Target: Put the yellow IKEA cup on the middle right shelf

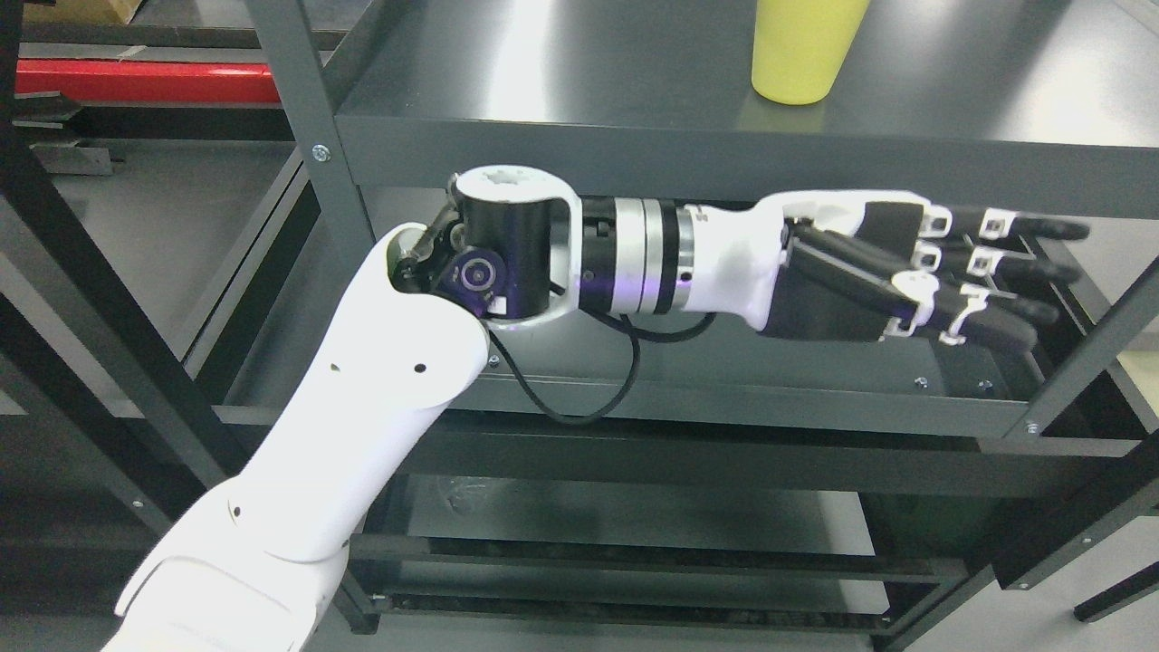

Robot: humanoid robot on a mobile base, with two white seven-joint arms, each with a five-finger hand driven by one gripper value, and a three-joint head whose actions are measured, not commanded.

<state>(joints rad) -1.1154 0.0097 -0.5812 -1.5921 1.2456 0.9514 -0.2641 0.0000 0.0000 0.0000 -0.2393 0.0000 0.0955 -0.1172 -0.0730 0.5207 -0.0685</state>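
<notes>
Left hand (914, 272): fingers extended, empty, reaching sideways beneath grey shelf (634, 100). Yellow cup (801, 50): upright on that shelf, above hand, well apart.

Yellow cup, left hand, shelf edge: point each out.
yellow cup (797, 54), head view, on its side wall.
left hand (869, 272), head view, on the palm's middle.
shelf (634, 158), head view, on the front edge under the cup.

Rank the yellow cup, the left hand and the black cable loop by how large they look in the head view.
1. Left hand: largest, though it is nearer the camera.
2. Yellow cup: cropped by the top edge, so its full size is unsure.
3. Black cable loop: thinnest.
</notes>
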